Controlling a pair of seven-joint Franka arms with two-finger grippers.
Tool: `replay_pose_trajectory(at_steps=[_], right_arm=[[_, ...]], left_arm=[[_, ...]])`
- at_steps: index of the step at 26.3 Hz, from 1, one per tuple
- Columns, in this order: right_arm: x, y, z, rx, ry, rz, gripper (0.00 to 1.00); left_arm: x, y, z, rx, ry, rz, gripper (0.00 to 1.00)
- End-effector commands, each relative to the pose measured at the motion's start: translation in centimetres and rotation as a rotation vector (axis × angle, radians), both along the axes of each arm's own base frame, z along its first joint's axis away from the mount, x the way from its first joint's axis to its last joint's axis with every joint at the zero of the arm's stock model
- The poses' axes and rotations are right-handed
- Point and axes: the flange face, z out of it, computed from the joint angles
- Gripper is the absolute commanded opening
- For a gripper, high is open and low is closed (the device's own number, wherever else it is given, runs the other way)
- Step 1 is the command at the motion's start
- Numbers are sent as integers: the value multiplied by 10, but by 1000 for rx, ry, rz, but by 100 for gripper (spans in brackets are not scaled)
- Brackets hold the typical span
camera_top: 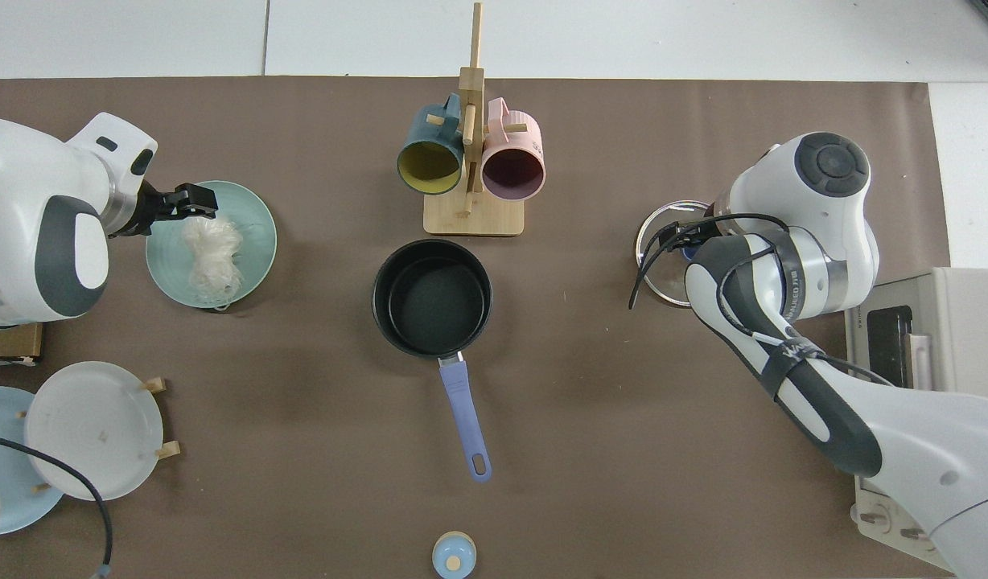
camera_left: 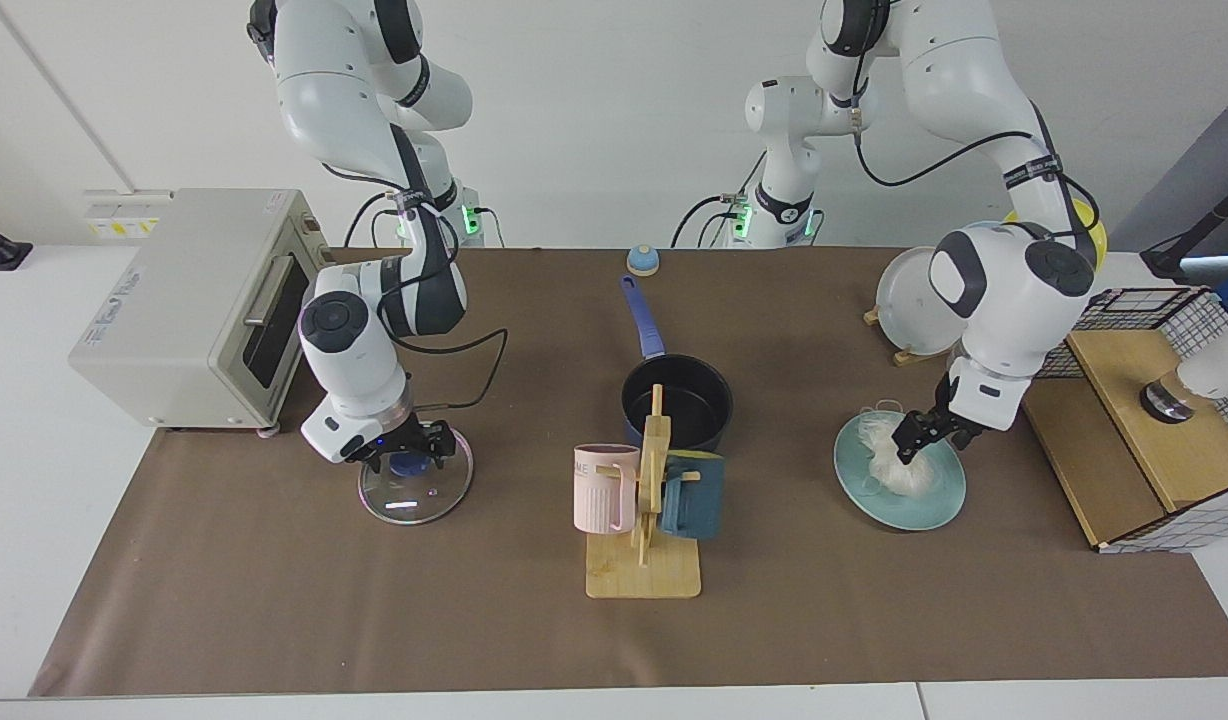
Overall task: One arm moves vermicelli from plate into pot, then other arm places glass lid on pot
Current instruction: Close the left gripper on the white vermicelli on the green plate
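**Brown mat, nothing moved yet**

Your left gripper [camera_left: 924, 440] is coming down towards the vermicelli [camera_left: 899, 462] on the plate [camera_left: 924, 510], fingers apart — no grasp. Right gripper [camera_left: 406, 452] straddles the lid [camera_left: 414, 488] knob, unclosed. Pot [camera_left: 676, 398] sits empty; both steps remain.

The plate [camera_left: 914, 505] is teal-green and the noodles [camera_left: 899, 465] on it are whitish. The pot [camera_top: 431, 297] is dark navy, black inside, with a blue handle. The table cover [camera_left: 374, 600] is brown.
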Motion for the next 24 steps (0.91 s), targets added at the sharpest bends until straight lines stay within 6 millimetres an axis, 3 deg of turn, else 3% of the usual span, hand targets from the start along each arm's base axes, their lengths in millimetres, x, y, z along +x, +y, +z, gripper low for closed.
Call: replay_pose_trajectory(at_steps=[1,4,11,19,24], right_arm=[[3,2,3,-7,4,-20,100],[1,2,1,-10,22,-20,100],[-1,1,0,-14,33,-18,100],[-1,4,-6,-15,42,-17,100],[-2,4,-10,-15,48,-16,100]], left_arm=[[9,-5,-20,-6,1,21,100],[8,-16,-33,-9,21,4,100],[6,-19,-60,-6,33,-1,100],[-2,-13,-70,8,68,-44,99],[-1,-17,-68,45,71,-93,68]])
